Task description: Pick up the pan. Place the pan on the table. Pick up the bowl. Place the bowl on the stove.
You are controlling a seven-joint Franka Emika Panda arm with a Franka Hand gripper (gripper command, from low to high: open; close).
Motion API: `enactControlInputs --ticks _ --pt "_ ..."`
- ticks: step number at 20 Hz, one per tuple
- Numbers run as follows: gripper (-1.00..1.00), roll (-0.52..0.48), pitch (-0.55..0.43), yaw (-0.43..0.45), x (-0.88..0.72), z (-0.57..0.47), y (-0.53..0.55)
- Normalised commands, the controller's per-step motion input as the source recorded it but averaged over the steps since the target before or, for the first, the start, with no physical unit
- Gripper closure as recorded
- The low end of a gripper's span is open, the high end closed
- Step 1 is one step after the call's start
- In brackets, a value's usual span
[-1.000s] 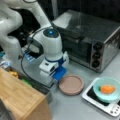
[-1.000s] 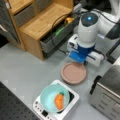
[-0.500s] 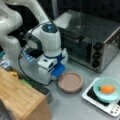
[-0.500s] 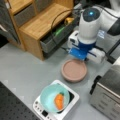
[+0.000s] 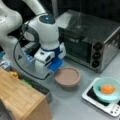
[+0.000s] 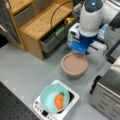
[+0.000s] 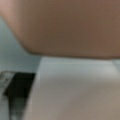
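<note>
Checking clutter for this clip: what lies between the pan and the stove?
Only bare table, in both front views. The pan is apart from the stove, which holds the bowl.

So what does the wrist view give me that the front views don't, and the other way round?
Only the wrist view shows the pan from right beside it, its pink wall filling the top, with a white surface just below it.

Only the front views show the whole layout: the pan held above the table by the gripper, the bowl with an orange item inside sitting on the stove, the toaster oven and the wooden block.

Both show the pan and grey table.
</note>
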Motion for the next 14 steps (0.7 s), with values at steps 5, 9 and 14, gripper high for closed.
enactControlInputs --ticks 5,9,14 --pt "1.00 0.067 0.035 0.027 0.06 0.30 -0.04" --pt "1.00 0.086 0.087 0.022 0.13 0.29 -0.09" --pt "1.00 0.088 0.126 0.029 0.18 0.32 -0.13"
